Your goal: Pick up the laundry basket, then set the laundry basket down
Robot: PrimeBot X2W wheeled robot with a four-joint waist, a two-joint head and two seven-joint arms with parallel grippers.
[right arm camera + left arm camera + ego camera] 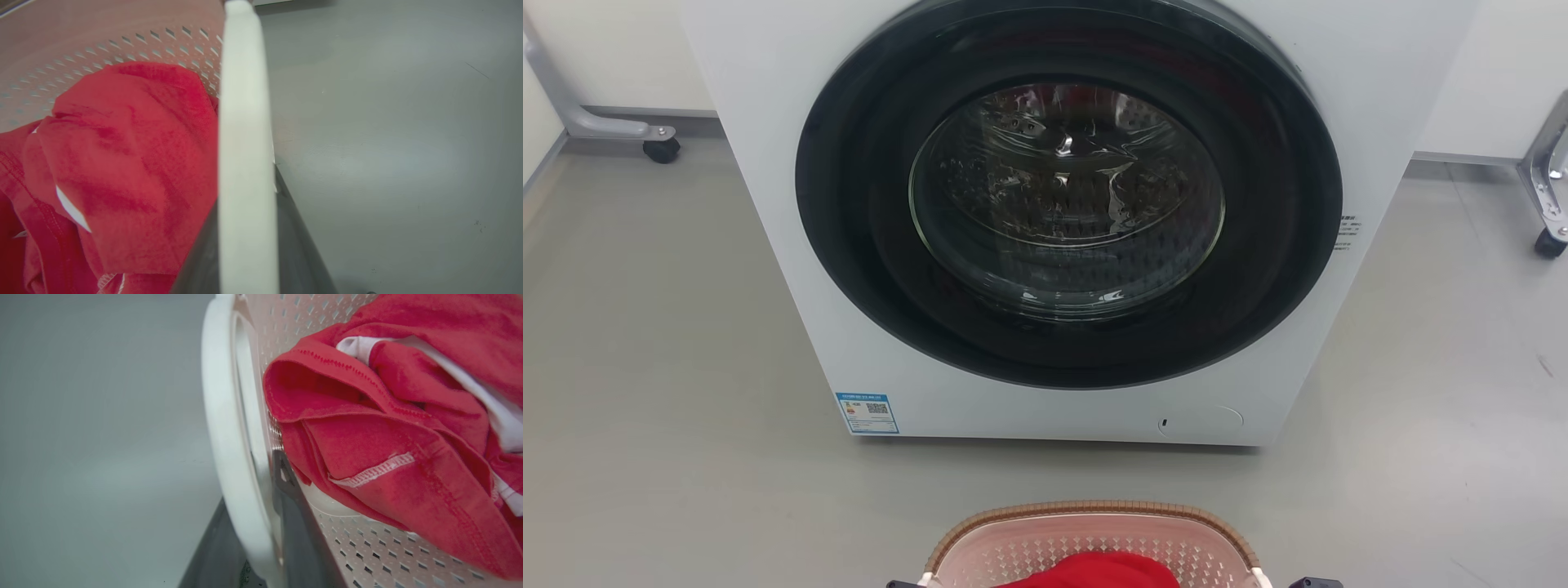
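Laundry basket [1094, 510]: small, pale pink plastic, perforated walls, brown woven-look rim, white side handles. Sits at bottom centre of head view, on robot's side of the washing machine [792, 245], well apart from it, grey floor [645, 367] btwn. Can't tell if base is on floor or lifted. Red garment [1094, 572] w/ white trim heaped inside, up against the walls.

Left gripper [255, 522]: dark fingers nearly closed, one inside the basket wall by the cloth, one outside, white handle [220, 416] pinched btwn them. Gap = handle thickness only.

Right gripper [247, 228]: same on the opp. side, fingers either side of the white handle [245, 122], clamped on it, inner finger next to the red cloth.
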